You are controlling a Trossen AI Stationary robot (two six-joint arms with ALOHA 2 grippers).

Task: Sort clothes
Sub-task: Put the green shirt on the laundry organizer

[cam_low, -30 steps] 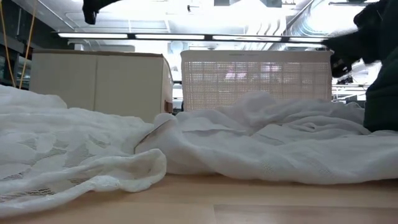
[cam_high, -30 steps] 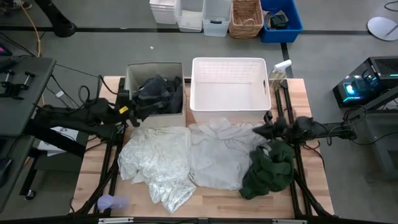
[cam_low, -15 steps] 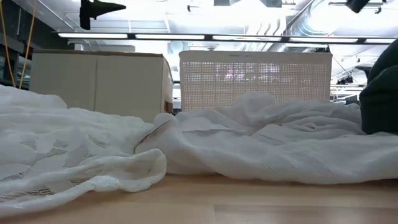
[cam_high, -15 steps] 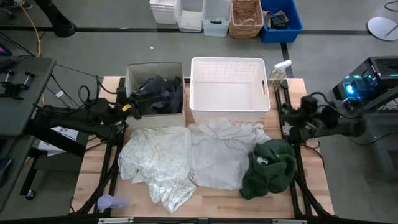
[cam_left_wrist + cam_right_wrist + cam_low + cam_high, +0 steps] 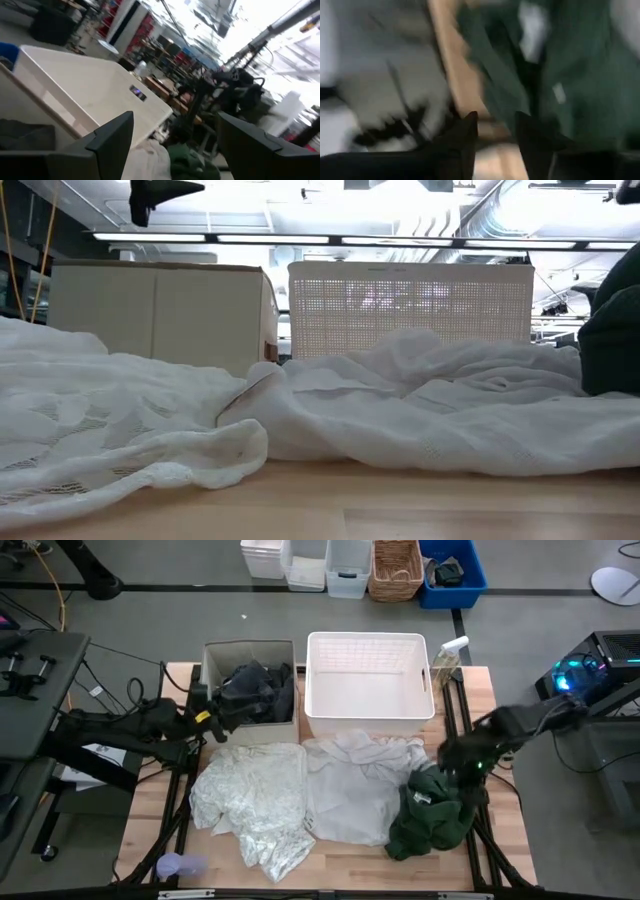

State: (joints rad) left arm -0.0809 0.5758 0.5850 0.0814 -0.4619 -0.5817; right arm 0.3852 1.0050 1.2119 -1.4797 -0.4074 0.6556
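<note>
A dark green piece [image 5: 435, 815] lies bunched on the table at the near right; it also shows in the low view [image 5: 612, 330]. A cream piece [image 5: 350, 790] and a white lace piece [image 5: 250, 802] lie spread side by side on the table. A dark grey piece [image 5: 255, 690] lies in the beige box [image 5: 215, 652]. The plaid shirt is out of view. My right gripper [image 5: 452, 758] hangs just above the green piece's far edge, tipped down, open by a narrow gap [image 5: 495, 132]. My left gripper [image 5: 207, 712] is open and empty [image 5: 175, 150] at the box's near left corner.
The white plastic basket [image 5: 368, 640] stands at the far middle beside the beige box. A spray bottle [image 5: 447, 655] stands at the basket's right. A small purple thing [image 5: 178, 865] lies at the near left corner. Bins stand on the floor beyond the table.
My right gripper drew back from the green piece toward the table's right edge. It then came back toward the piece and tipped down over its far edge. The green piece has changed shape; the other clothes lie as before.
</note>
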